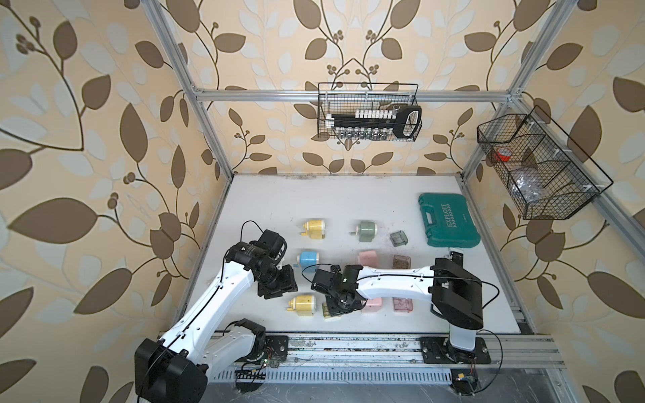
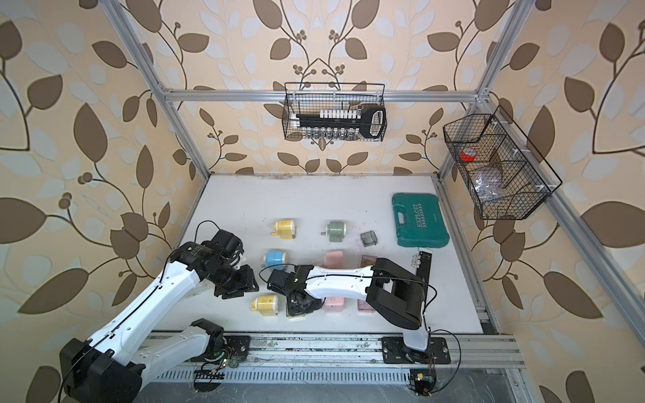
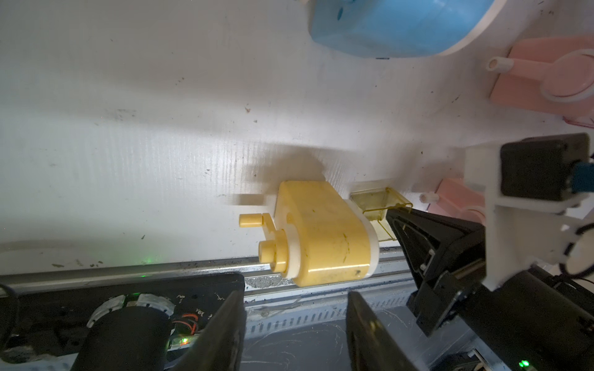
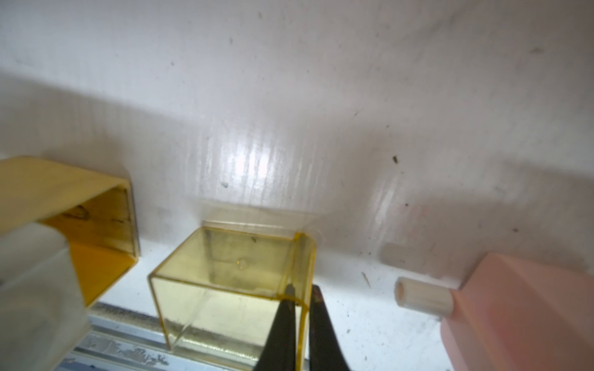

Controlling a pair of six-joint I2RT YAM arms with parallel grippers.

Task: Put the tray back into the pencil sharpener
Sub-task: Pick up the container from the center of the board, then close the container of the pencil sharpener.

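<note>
Gripping one thin wall of the tray (image 4: 225,273), the right gripper (image 4: 303,290) has its black fingers (image 4: 284,318) pressed together on that wall, one inside and one outside. The tray is clear yellow plastic and looks empty. It sits at the front edge of the worktop (image 4: 289,96), just beside the yellow sharpener (image 4: 64,199), with a narrow strip of white showing between them. The sharpener's hollow end faces the tray. Whether the tray rests on the worktop or is lifted clear, I cannot tell.

From the left wrist view, the sharpener (image 3: 324,231) lies on its side with its crank pointing away from the tray (image 3: 373,200). The left gripper (image 3: 295,292) hangs above it, fingers (image 3: 225,327) apart, nothing between them.

In both top views the right arm reaches across the worktop and its gripper (image 1: 340,303) covers most of the tray (image 1: 326,311). The left gripper (image 1: 277,284) is near the sharpener (image 1: 303,306) on its far side.

Elsewhere on the worktop are a blue sharpener (image 1: 309,260), two pink ones (image 1: 368,258), a green one (image 1: 366,231), a second yellow one (image 1: 316,228), a grey tray (image 1: 399,238) and a teal case (image 1: 448,220).
</note>
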